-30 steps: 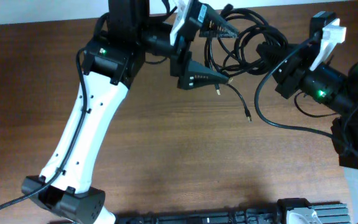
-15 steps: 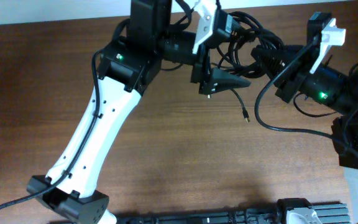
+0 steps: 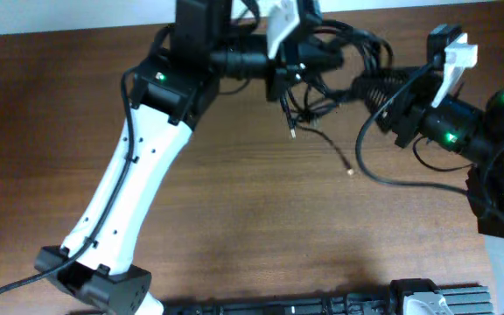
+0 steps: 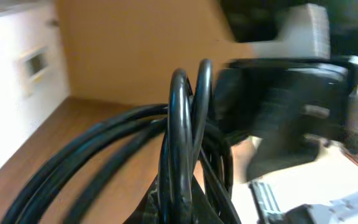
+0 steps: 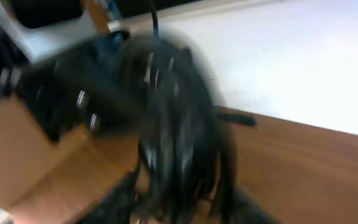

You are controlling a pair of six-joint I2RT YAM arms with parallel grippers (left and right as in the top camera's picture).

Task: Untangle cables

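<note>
The cables [image 3: 353,51] form a black tangle near the table's far edge, between my two grippers. My left gripper [image 3: 319,59] is shut on several strands of it; in the left wrist view the cables [image 4: 178,134] rise in loops out of the closed left gripper [image 4: 180,210]. My right gripper [image 3: 366,87] reaches in from the right. In the blurred right wrist view the cables [image 5: 173,124] hang between the spread fingers of the right gripper [image 5: 185,208], with wood showing on either side. Two loose ends trail down, one with a light tip [image 3: 350,171], the other longer [image 3: 291,133].
The brown table [image 3: 252,227] ends at a white surface [image 3: 59,13] along the top. The right arm's own thick wire [image 3: 383,171] loops over the table. A black rail [image 3: 304,308] and a grey unit [image 3: 418,296] lie at the front edge.
My left gripper went from wide open to shut on the tangle. My right gripper's fingers have parted from a closed grip. The loose ends swung left and down slightly.
</note>
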